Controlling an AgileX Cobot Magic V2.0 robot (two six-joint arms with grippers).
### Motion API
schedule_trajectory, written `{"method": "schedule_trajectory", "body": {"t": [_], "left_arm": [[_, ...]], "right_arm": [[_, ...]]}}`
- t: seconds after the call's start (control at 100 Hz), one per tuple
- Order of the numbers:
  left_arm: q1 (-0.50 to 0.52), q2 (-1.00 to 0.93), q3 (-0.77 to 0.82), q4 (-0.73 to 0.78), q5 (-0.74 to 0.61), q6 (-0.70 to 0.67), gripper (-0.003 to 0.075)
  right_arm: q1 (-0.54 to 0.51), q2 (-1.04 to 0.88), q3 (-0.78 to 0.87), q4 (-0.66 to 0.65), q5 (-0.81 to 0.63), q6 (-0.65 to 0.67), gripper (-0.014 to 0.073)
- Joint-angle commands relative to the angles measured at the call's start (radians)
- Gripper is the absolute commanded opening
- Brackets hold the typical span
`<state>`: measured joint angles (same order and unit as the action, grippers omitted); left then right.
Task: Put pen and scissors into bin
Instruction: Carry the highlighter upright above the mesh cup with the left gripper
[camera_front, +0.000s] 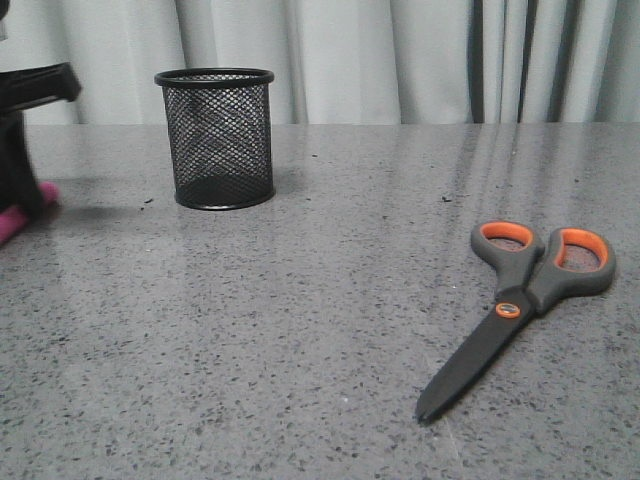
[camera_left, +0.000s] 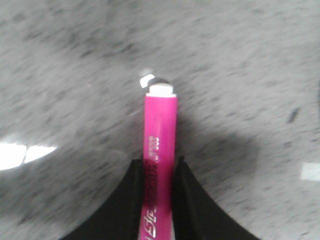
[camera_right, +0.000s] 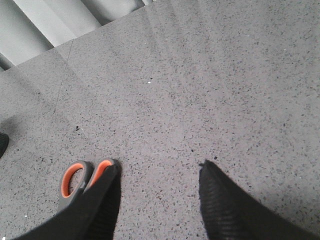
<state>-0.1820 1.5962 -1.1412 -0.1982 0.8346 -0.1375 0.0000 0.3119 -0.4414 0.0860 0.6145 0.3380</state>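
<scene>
Gripping the pink pen (camera_left: 160, 145) between its two black fingers (camera_left: 127, 200), the left gripper (camera_left: 159, 175) is clamped on the barrel, long axis running straight out from the jaws with the white tip end leading, just over the speckled grey table (camera_front: 300, 300). In the front view only a pink end of the pen (camera_front: 20, 215) is showing under the left arm at the frame's left edge, left of the black mesh pen cup (camera_front: 217, 138) and slightly nearer the camera. The cup is standing upright, well apart from the scissors (camera_front: 520, 305). Scissors are lying flat, closed, to the cup's right and much nearer the camera; long axis diagonal, blades pointing toward the camera and leftward, orange-lined loops at the far-right end. Right gripper (camera_right: 160, 170) is hanging open over bare table, fingers spread, scissor loops (camera_right: 82, 180) just beside one finger, not between them.
</scene>
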Motion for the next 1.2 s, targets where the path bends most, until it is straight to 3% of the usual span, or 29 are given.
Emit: {"method": "schedule_trajectory", "body": {"t": [0.0, 0.2, 0.29, 0.42, 0.55, 1.07, 1.12, 1.19], "left_arm": [[-0.030, -0.072, -0.013, -0.133, -0.180, 0.101, -0.0019], [-0.162, -0.208, -0.016, -0.575, -0.661, 0.496, -0.0018], [-0.244, -0.219, -0.044, -0.648, -0.779, 0.592, -0.0018], [-0.341, -0.199, -0.096, -0.608, -0.856, 0.608, -0.0018], [-0.403, -0.145, -0.114, -0.462, -0.925, 0.608, -0.0018], [-0.360, -0.043, -0.032, -0.464, -1.002, 0.608, -0.0015], [-0.360, -0.043, -0.031, -0.464, -1.002, 0.608, 0.0009], [-0.360, -0.043, -0.031, -0.457, -1.002, 0.608, 0.0108]], "right_arm": [[-0.005, 0.016, -0.039, -0.007, -0.070, -0.014, 0.0327], [-0.005, 0.016, -0.039, -0.007, -0.076, -0.014, 0.0327], [-0.005, 0.016, -0.037, -0.007, -0.092, -0.014, 0.0327], [-0.005, 0.016, -0.037, -0.007, -0.112, -0.014, 0.0327], [-0.005, 0.016, -0.037, -0.007, -0.121, -0.014, 0.0327], [-0.005, 0.016, -0.037, -0.007, -0.090, -0.014, 0.0327], [-0.005, 0.016, -0.037, -0.007, -0.090, -0.014, 0.0327], [-0.005, 0.016, -0.037, -0.007, -0.090, -0.014, 0.0327]]}}
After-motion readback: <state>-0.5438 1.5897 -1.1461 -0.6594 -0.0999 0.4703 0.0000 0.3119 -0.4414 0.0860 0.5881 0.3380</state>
